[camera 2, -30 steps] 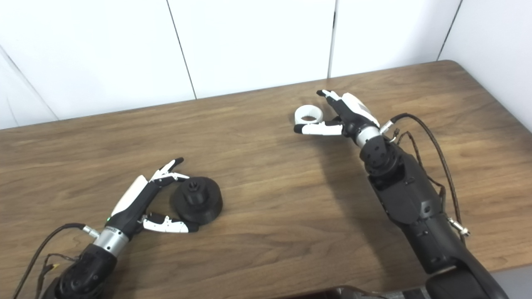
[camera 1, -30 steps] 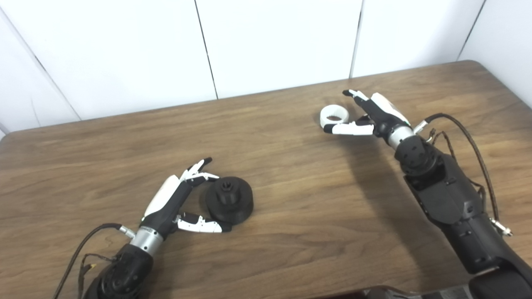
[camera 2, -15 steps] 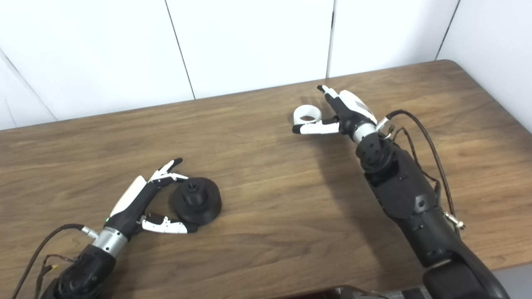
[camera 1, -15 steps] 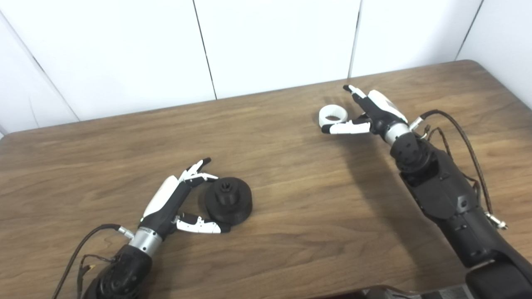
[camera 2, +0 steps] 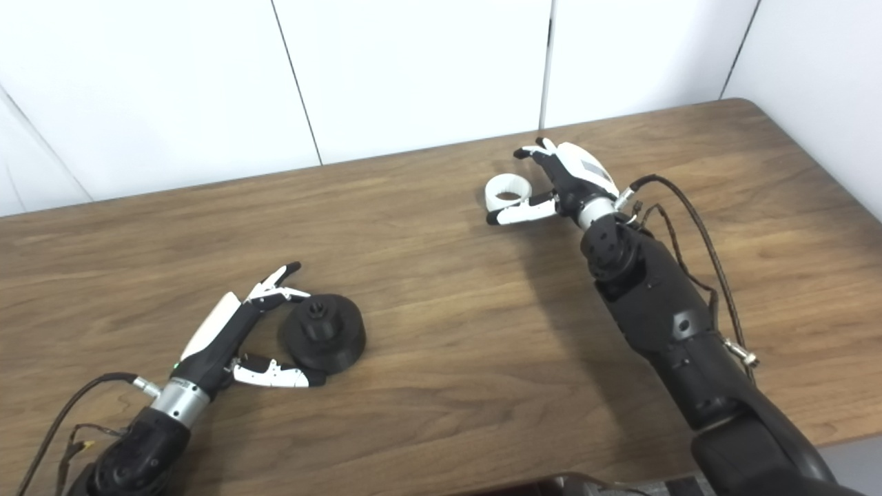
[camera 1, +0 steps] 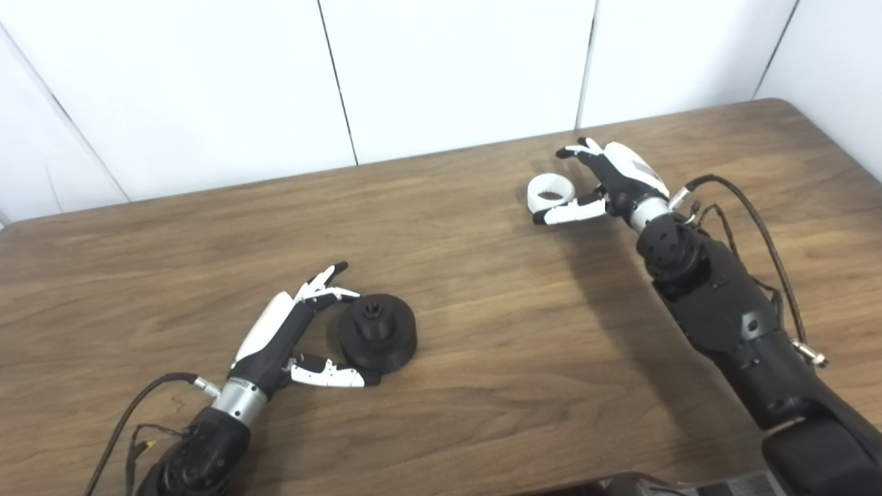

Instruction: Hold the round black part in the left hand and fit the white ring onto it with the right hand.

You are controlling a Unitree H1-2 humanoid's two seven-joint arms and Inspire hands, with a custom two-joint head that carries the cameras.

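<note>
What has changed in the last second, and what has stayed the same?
The right hand has curled its fingers over the white ring, thumb below it, not yet holding it. The ring lies where it was. The left hand stays open beside the round black part on the wooden table.

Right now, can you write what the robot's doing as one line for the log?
left hand: open beside round black part | right hand: open, curling at white ring | both on table
</note>
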